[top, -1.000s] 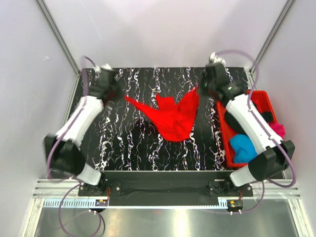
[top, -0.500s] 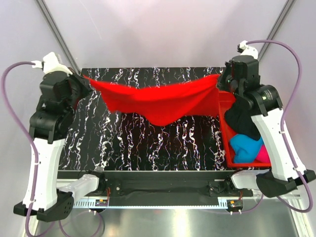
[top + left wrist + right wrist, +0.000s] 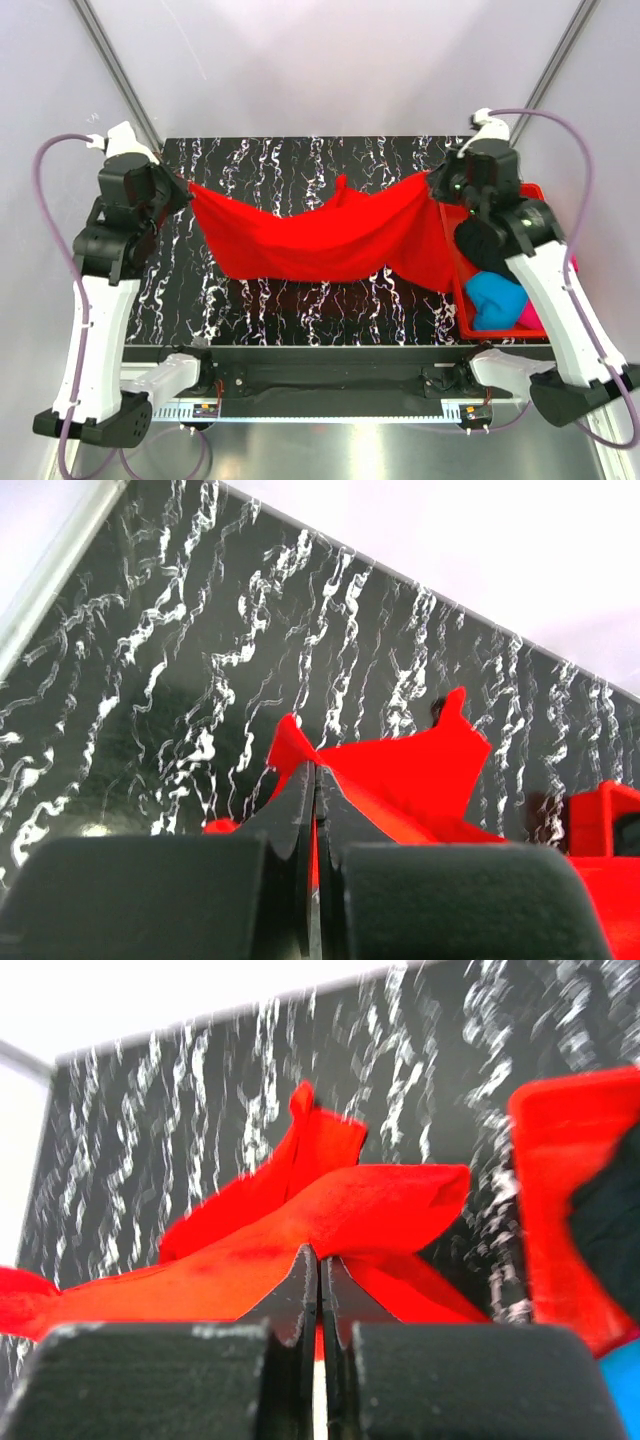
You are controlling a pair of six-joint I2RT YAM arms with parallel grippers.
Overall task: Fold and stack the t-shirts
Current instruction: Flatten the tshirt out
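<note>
1. Red t-shirt [image 3: 320,240] was seen spread between the two arms above the black marbled table [image 3: 300,310], sagging in the middle. Its span ran from about 9 o'clock to 3 o'clock in the overhead view.
2. Left gripper [image 3: 183,185] was noted at 10 o'clock of the table, jaws pressed together on the left corner of the red t-shirt. In the left wrist view the fingertips [image 3: 300,790] were closed on a thin fold of red cloth [image 3: 420,770].
3. Right gripper [image 3: 432,183] was noted at 2 o'clock, clamped likewise on the opposite corner. In the right wrist view the cloth [image 3: 340,1210] was pinched between closed fingertips [image 3: 300,1270].
4. A peak of cloth was raised near 12 o'clock of the garment. The lower hem was hung over the table; contact with the surface could not be judged.
5. Red bin [image 3: 500,334] was recorded at 4 o'clock on the table. Its near wall was partly covered by the right end of the shirt.
6. Inside the bin a black t-shirt [image 3: 480,245], a blue t-shirt [image 3: 495,298] and a pink t-shirt [image 3: 530,315] were seen bunched, unfolded.
</note>
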